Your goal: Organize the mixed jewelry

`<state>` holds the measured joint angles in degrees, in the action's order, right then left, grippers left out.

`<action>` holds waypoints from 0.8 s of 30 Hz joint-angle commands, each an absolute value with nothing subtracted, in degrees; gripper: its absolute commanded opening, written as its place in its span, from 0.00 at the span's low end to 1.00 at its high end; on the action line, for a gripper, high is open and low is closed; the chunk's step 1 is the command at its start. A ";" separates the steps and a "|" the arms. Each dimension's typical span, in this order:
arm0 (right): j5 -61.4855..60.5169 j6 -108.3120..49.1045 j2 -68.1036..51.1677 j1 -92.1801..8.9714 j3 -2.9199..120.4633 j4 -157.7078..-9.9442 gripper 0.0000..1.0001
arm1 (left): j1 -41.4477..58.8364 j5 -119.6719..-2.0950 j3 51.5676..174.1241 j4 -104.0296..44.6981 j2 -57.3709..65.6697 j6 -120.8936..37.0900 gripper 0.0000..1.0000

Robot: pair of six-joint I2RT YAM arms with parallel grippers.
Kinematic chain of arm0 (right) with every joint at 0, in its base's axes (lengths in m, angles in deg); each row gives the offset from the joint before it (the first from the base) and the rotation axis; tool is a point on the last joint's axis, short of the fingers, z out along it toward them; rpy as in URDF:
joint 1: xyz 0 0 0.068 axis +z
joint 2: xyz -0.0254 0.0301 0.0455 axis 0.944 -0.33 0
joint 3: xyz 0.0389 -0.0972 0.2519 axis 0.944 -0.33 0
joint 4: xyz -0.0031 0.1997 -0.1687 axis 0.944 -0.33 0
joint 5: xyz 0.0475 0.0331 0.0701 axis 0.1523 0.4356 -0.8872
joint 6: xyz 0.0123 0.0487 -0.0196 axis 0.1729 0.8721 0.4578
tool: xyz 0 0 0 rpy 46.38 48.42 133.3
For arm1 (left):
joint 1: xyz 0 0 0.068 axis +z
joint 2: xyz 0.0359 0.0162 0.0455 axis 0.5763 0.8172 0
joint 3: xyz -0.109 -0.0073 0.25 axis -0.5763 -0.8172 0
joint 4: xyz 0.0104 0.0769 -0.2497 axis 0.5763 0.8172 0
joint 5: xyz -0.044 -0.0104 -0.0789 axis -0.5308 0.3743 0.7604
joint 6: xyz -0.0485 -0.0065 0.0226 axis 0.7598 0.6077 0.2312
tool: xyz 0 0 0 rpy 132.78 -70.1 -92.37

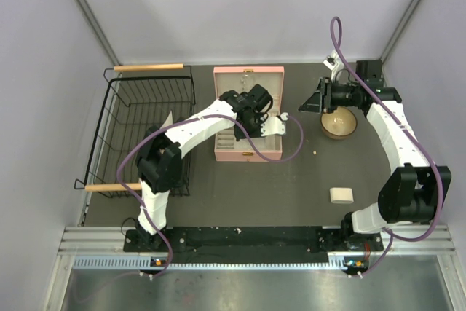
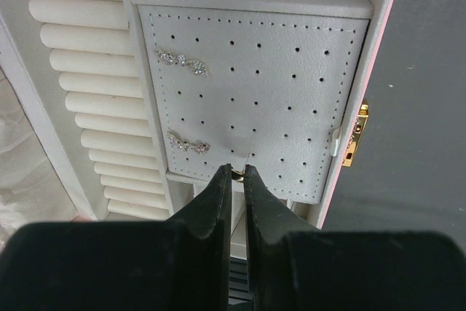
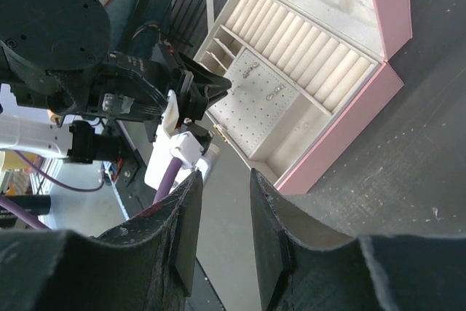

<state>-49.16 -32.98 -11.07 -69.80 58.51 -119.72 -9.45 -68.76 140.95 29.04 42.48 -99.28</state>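
Left end effector (image 2: 238,180), pinched shut on a tiny gold piece (image 2: 238,173), hovers at the near edge of the perforated pad (image 2: 291,107), near two sparkly earrings (image 2: 182,60). Best to ease straight into a free hole, then release gently. Right end effector (image 3: 226,176) hangs open, well apart from the pad.

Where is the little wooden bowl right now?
In the top view, the wooden bowl sits on the table's right side, right of the open pink box, close beside the right arm.
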 commanded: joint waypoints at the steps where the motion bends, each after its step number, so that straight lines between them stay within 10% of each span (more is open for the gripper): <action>1: -50.59 -33.78 -9.56 -70.56 58.64 -118.39 0.34 | -8.75 -68.53 140.17 28.69 40.10 -99.71 0.00; 24: -49.01 -34.57 -9.83 -70.47 58.64 -118.47 0.33 | -8.49 -68.62 141.49 29.04 38.61 -100.15 0.00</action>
<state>-49.35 -33.04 -11.07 -69.80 58.51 -119.72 -8.79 -68.78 140.95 29.06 41.93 -99.30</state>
